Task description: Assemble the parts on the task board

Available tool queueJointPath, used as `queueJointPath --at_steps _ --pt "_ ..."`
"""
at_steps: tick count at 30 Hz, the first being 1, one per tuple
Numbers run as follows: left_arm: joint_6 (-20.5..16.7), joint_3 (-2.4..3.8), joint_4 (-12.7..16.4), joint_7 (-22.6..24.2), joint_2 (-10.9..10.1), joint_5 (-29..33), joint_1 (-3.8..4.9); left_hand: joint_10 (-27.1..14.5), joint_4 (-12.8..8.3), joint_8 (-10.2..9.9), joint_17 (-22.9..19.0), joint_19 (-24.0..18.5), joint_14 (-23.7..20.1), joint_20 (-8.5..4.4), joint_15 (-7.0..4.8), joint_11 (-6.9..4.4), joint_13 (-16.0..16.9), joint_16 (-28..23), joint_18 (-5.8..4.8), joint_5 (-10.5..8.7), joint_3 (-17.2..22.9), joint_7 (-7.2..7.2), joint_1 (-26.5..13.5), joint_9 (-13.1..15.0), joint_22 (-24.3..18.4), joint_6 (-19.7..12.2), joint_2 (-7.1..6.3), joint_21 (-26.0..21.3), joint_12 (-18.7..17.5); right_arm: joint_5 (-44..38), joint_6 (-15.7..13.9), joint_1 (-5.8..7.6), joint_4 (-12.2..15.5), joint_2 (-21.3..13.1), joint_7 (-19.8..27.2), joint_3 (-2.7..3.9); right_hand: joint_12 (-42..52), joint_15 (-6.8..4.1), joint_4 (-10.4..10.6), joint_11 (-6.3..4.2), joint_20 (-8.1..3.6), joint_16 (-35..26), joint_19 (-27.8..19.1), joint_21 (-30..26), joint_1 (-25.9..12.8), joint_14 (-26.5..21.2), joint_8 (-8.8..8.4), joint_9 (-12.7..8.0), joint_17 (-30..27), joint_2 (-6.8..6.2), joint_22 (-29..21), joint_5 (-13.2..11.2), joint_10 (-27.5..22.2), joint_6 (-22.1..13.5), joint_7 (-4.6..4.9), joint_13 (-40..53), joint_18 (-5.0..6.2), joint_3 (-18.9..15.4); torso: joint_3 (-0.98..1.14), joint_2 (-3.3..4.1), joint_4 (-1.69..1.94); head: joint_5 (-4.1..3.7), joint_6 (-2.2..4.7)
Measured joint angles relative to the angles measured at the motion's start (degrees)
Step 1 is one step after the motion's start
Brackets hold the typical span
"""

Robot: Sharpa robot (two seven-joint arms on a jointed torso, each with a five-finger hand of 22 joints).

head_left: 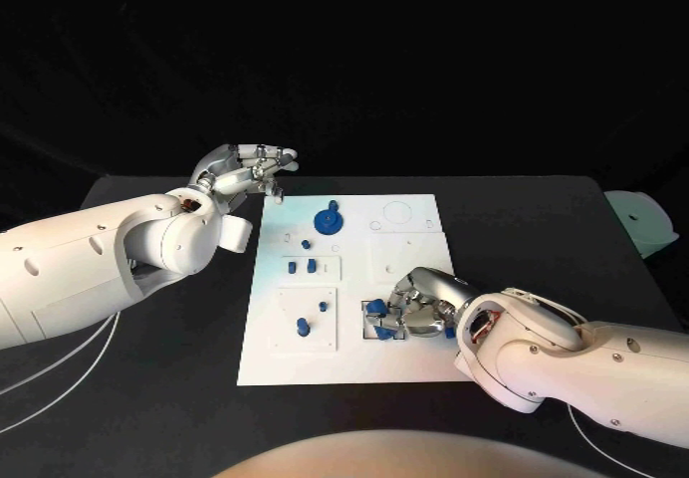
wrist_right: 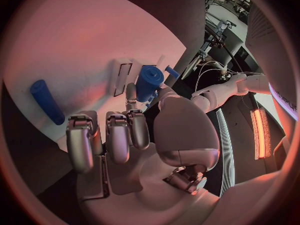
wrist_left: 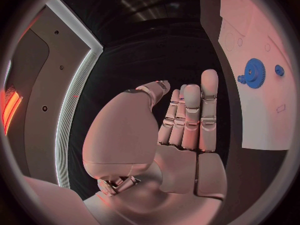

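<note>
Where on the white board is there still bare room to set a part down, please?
The near strip of the white task board, below the lower left panel and the right hand, looks bare. So does the near right corner area. It is crowded around the right hand's fingers, among small blue parts, and near the blue gear.

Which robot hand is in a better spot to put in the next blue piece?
Probably the right robot hand. It is down on the task board, its fingers right at the blue parts there. The left robot hand is raised beyond the board's far left corner, holding nothing.
</note>
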Motion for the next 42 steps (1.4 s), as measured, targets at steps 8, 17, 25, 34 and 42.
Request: queueJointPath --at_steps 8,17,25,34,42 --pt "0.0 0.00 0.0 0.0 -0.1 0.0 0.00 0.0 0.0 0.0 0.0 0.0 0.0 0.00 0.00 0.00 0.0 0.0 0.01 0.00 0.0 0.00 0.0 0.0 0.0 0.0 0.00 0.0 0.0 -0.8 0.3 -0.01 -0.2 0.2 -0.4 -0.01 0.0 -0.20 0.0 -0.08 -0.41 0.0 0.0 0.0 -2.5 -0.2 0.94 0.9 0.0 1.03 0.0 -4.3 -0.1 0.4 -1.04 0.0 0.00 -2.8 0.00 0.02 -0.02 0.06 -0.15" --pt "0.0 0.00 0.1 -0.1 -0.2 0.0 0.00 0.0 0.0 0.0 0.0 0.0 0.0 0.00 0.00 0.00 0.0 0.0 0.00 0.00 0.0 0.00 0.0 0.0 0.0 0.0 0.00 0.0 0.0 -1.8 -0.2 -0.01 -0.3 0.3 -0.5 -0.01 -0.8 -0.20 0.1 -0.08 -0.41 0.0 0.0 0.0 -7.2 -0.2 2.03 1.5 0.0 1.34 0.0 -11.5 -0.1 -0.6 -0.70 0.0 0.00 -10.8 -0.03 0.04 0.02 -0.11 -0.06" --pt "0.0 0.00 0.2 -0.3 -0.2 0.0 0.00 0.0 0.0 0.0 0.3 0.0 0.0 0.00 0.00 0.00 0.1 0.0 0.00 0.00 0.0 0.00 0.0 0.0 0.1 0.0 0.00 0.0 0.2 -2.6 -0.6 -0.01 -0.2 0.2 -0.4 -0.01 -2.0 -0.20 0.2 -0.07 -0.40 0.0 0.0 0.0 -7.3 -0.2 2.02 1.6 0.0 1.22 0.0 -11.5 -0.1 -1.3 -0.35 0.0 0.01 -11.7 -0.02 0.03 -0.02 0.06 -0.06" --pt "0.0 0.00 0.2 -0.4 -0.4 0.0 0.00 0.0 0.0 0.0 0.3 0.0 0.0 0.00 0.00 0.00 0.1 0.0 0.00 0.00 0.0 0.00 0.0 0.0 0.1 0.0 0.00 0.0 0.2 -2.8 -1.4 -0.01 1.4 -1.4 1.0 0.00 -1.3 -0.20 -0.3 -0.07 -0.40 0.0 0.0 0.0 3.8 -0.2 2.25 1.4 0.0 4.20 0.0 -4.5 -0.1 -1.5 -0.56 0.1 0.00 -12.3 0.03 0.01 -0.03 0.04 -0.14" --pt "0.0 0.00 0.2 -0.4 -0.5 0.0 0.00 0.0 0.0 0.0 0.3 0.0 0.0 0.00 0.00 0.00 0.1 0.0 0.00 0.00 0.0 0.00 0.0 0.0 0.1 0.0 0.00 0.0 0.2 -2.7 -1.1 -0.08 3.8 -4.0 3.3 0.00 -0.6 -0.20 -0.4 -0.07 -0.40 0.2 0.0 0.0 8.1 -0.2 2.25 1.0 0.0 3.93 0.0 -4.3 -0.1 -1.5 -0.56 0.1 0.00 -13.0 0.04 0.00 -0.12 0.10 -0.10"
